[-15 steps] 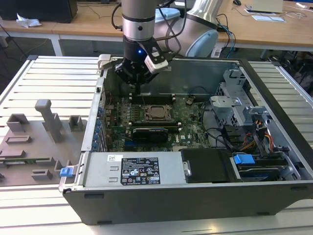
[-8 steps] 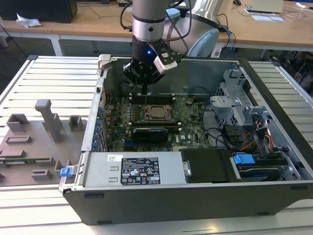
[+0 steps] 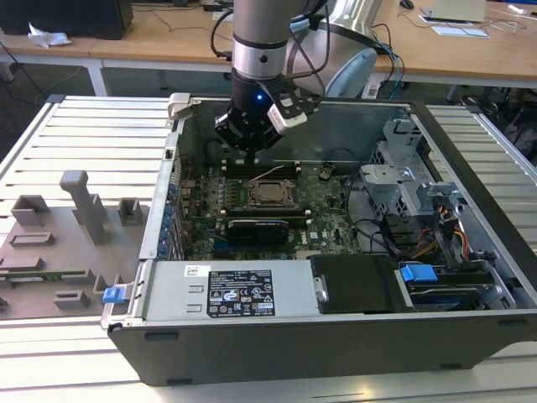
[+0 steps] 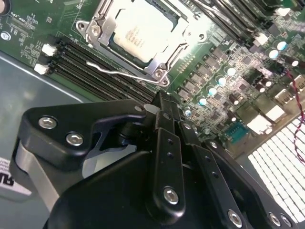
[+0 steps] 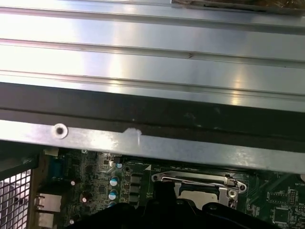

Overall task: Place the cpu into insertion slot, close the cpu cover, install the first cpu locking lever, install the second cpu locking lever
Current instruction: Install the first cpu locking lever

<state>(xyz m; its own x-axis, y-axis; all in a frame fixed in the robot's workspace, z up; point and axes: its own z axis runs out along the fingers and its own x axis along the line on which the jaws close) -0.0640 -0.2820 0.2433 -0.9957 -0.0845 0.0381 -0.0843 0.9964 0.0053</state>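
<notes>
The exterior view looks down from high, at the open case's [image 3: 336,336] front edge. Both wrist views sit close over the motherboard [image 4: 224,90], sharing the insertion slot [image 4: 138,33] [image 5: 200,188].

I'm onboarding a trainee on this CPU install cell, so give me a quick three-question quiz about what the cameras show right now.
1. True or false: the cpu lies in the insertion slot.
2. Pick one: the cpu cover is A) standing upright and open, B) down around the cpu, C) lying outside the computer case.
3. Fill the gap: the circuit board around the slot is ___ in colour.

Key: 1 true; 2 B; 3 green.
</notes>
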